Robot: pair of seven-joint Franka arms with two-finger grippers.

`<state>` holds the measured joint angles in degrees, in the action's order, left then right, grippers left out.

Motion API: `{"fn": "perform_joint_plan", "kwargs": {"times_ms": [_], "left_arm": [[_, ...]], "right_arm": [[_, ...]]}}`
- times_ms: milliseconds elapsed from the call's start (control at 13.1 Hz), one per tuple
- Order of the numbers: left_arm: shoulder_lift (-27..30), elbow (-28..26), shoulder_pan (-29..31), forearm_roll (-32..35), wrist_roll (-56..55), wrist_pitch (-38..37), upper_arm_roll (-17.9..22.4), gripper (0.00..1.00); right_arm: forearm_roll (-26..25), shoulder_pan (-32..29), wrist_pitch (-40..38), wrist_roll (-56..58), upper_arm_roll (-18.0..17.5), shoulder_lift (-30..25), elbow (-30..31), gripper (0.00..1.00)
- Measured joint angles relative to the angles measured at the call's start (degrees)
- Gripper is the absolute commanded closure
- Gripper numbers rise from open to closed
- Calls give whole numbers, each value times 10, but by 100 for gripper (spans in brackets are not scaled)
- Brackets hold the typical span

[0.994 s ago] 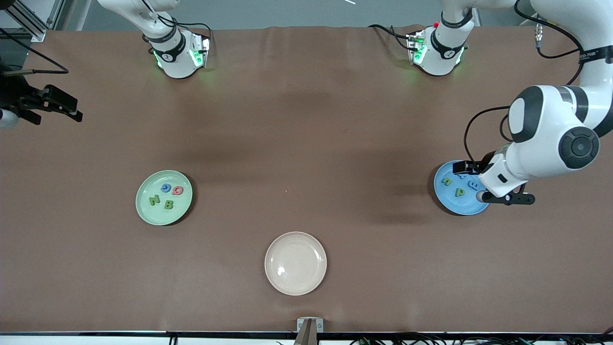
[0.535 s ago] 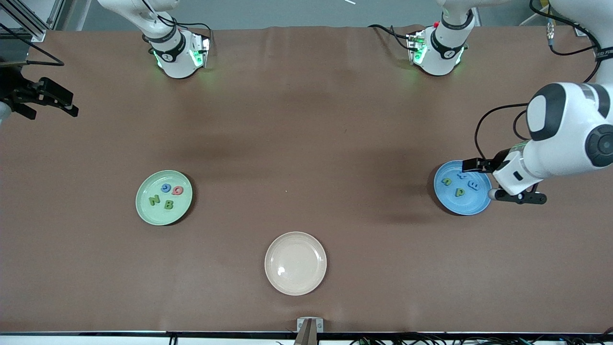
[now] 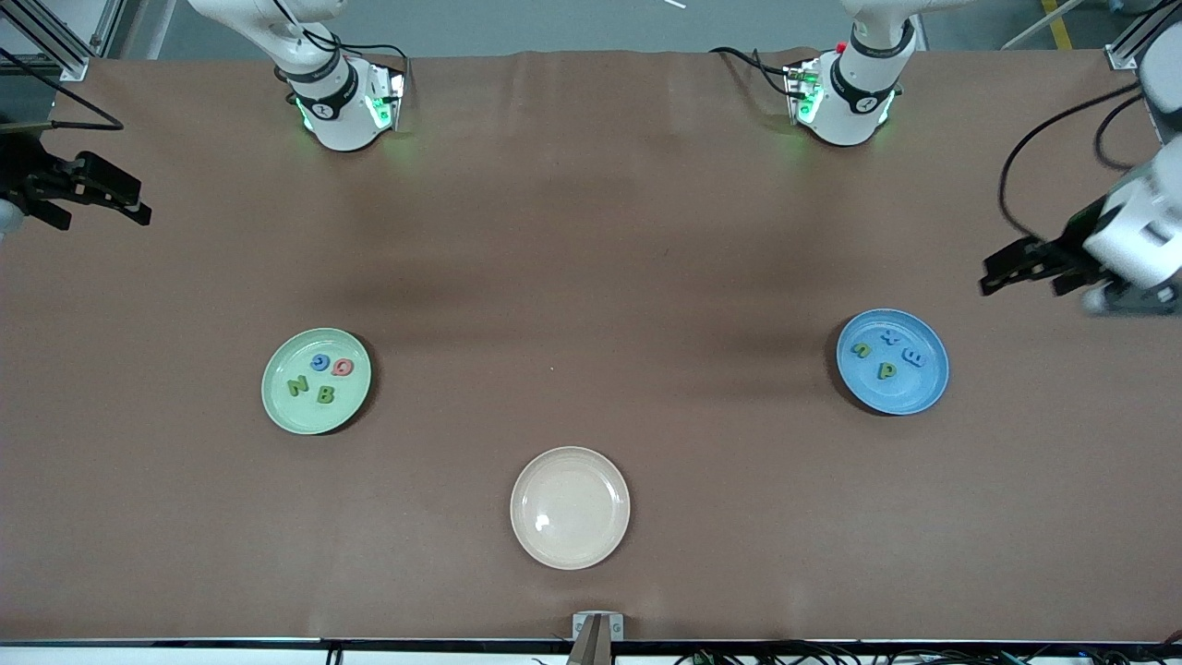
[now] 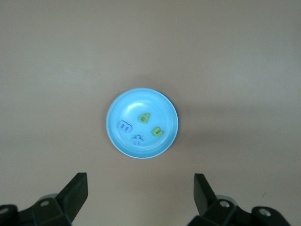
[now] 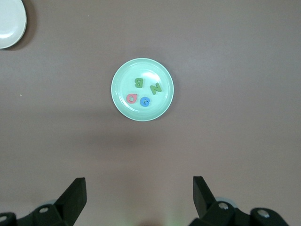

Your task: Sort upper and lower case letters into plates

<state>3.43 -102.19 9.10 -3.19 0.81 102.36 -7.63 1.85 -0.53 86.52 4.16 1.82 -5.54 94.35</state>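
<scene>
Plates sat well apart on the brown table (image 3: 591,231). The mint green plate (image 3: 277,406) lay toward the right arm's end, carrying a green N (image 3: 297,386), a green B (image 3: 325,395), a blue G (image 3: 319,362) and a pink letter (image 3: 343,367). The blue plate (image 3: 931,392) lay toward the left arm's end, and in it were a green p (image 3: 886,371), a green n (image 3: 861,350), a blue x (image 3: 889,337) and a blue m (image 3: 914,357). Nearer the front camera, between them, sat the cream plate (image 3: 570,545), bare inside.

And the left gripper (image 3: 1007,274) hung in the air over bare table just beside the blue plate, jaws spread wide with nothing between them, the plate in full sight in its wrist view. The right gripper (image 3: 129,205) hovered over its end of the table, well apart from the mint green plate, jaws likewise spread and holding nothing.
</scene>
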Motion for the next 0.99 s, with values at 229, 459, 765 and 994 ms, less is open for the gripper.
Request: {"fn": "perform_joint_plan", "kwargs": {"times_ms": [229, 459, 765, 994], "left_arm": [[44, 6, -1, 0, -34, -12, -4, 1], [42, 52, -5, 0, -47, -62, -14, 1], [19, 80, -1, 0, -49, -81, -14, 1], [2, 91, -2, 0, -49, -88, -14, 0]], "right_arm": [[-13, 0, -12, 0, -1, 0, 0, 0], [-34, 0, -13, 0, -1, 0, 0, 0], [-34, 0, -12, -3, -5, 0, 0, 0], [-34, 2, -12, -17, -8, 0, 0, 0]]}}
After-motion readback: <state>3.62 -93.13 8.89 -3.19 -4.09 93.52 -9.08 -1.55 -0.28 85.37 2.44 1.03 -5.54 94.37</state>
